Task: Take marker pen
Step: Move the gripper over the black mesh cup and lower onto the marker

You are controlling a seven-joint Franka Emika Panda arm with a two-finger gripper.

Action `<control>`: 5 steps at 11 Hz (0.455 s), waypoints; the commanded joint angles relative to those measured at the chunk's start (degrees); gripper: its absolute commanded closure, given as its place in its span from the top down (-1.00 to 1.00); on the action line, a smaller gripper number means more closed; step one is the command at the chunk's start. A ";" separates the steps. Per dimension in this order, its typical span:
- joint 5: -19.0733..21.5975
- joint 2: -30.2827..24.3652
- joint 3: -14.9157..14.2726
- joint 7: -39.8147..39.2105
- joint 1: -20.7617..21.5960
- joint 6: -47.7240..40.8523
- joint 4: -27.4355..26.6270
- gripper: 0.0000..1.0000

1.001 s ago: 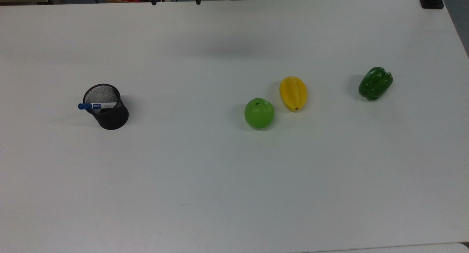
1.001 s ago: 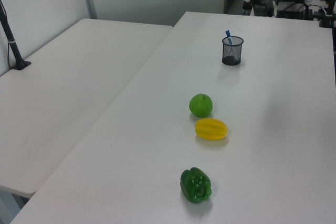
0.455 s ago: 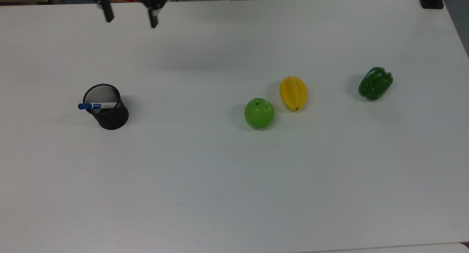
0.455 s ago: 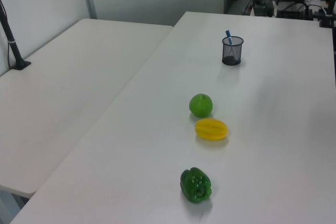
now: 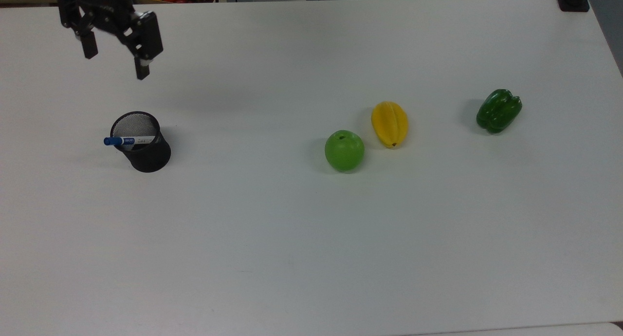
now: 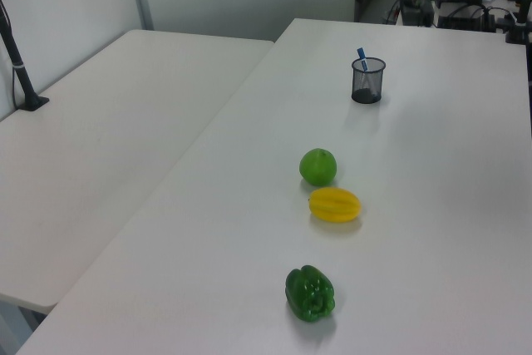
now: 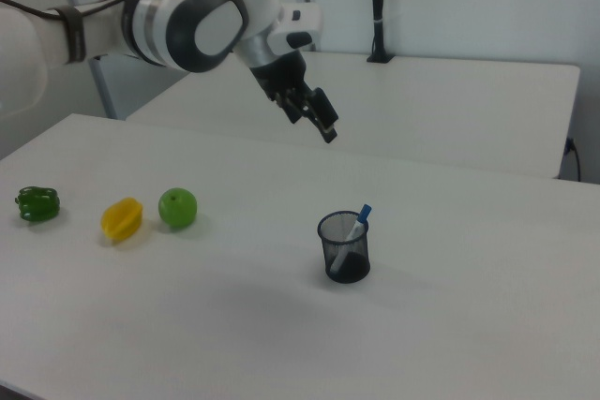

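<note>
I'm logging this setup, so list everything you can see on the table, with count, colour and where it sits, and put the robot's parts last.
marker pen: one, white barrel with blue cap, leaning in the cup, cap end over the rim.
mesh pen cup: one, black, upright, on the top view's left.
apple: one, light green, near the table's middle.
starfruit: one, yellow, just to the top view's right of the apple.
bell pepper: one, dark green, far on the top view's right.
table: one, white.
gripper: one, black, open, above the table beyond the cup.
</note>
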 commanded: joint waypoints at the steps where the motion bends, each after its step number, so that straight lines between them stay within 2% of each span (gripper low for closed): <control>1: -2.04 5.05 -2.06 1.61 0.45 5.52 0.36 1.00; 3: -2.75 7.08 -2.24 1.52 0.11 8.08 -0.17 0.95; 5: -2.84 9.28 -2.24 1.52 -0.60 11.15 -0.61 0.79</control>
